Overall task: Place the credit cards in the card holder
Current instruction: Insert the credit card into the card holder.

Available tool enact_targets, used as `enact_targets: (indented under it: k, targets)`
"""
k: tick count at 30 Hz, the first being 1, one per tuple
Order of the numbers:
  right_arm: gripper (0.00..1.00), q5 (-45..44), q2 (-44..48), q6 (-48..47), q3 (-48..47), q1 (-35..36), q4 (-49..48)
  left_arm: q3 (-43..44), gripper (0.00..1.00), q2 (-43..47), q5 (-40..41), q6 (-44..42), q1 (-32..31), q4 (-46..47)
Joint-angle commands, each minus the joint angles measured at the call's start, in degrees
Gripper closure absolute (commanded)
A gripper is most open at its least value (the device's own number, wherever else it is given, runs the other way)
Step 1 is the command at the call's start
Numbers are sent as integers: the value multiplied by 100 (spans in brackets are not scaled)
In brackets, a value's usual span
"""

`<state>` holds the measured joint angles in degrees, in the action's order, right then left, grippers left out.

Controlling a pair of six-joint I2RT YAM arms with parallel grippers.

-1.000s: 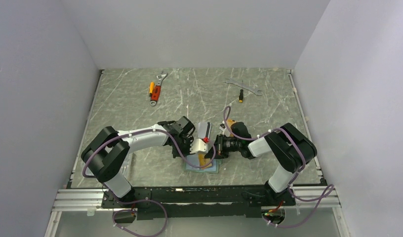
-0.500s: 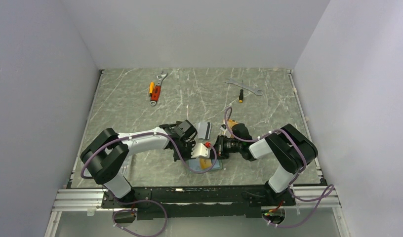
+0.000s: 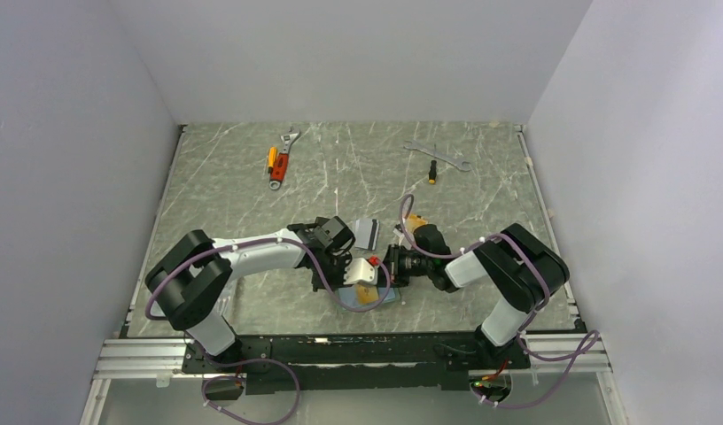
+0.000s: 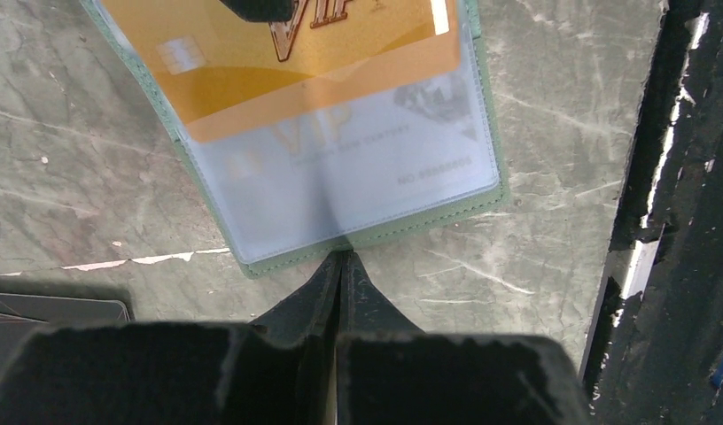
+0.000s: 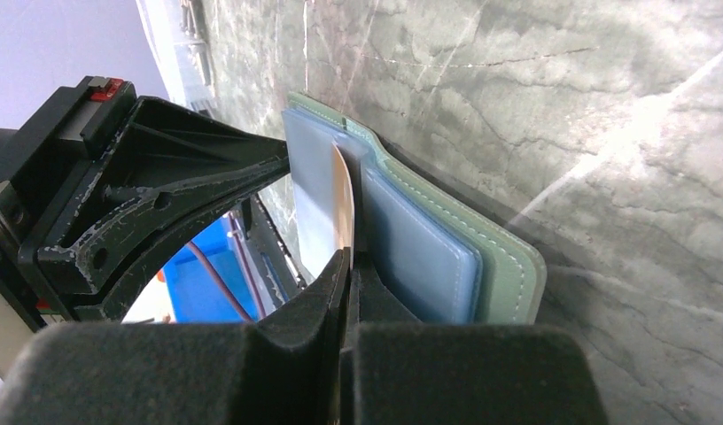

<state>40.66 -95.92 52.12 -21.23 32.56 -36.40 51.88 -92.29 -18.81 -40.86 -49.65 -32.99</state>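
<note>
From above, the card holder (image 3: 386, 298) is lying open at the front of the counter (image 3: 252, 195). Left wrist: the closed left pincer (image 4: 340, 262) is seemingly pinning its rim steady. Right wrist: the right pincer (image 5: 349, 267) is clamping an orange-gold card (image 5: 342, 199), feeding it in.

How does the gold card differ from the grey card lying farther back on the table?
The gold card sits partly under the clear pocket of the holder; the grey card lies bare on the table. The right tool pinches the gold card; no tool touches the grey card. Both are flat rectangles.
</note>
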Motion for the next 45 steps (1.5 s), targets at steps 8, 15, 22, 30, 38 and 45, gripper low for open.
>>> enact_targets:
  k: [8, 15, 22, 30, 38, 45]
  targets:
    - [100, -683, -178, -624, -76, 417, 581, 102, 97, -266, -538, 265, -150, -223]
    - [94, -852, -116, -726, -261, 463, 1076, 127, 98, -314, -482, 305, -155, -168]
    - [42, -1736, 670, -751, -290, 541, 2187, 63, 100, -119, -593, 533, 117, -43]
    - [30, -2631, 911, -756, -565, 1076, 2909, -221, 100, 429, -1148, 972, 805, 395]
    - [28, -3387, 999, -817, -916, 1602, 3529, 29, 100, 789, -1964, 1414, 2164, 229]
    - [18, -4391, 746, -738, -1555, 2328, 4561, 375, 100, 726, -2469, 1485, 3073, -475]
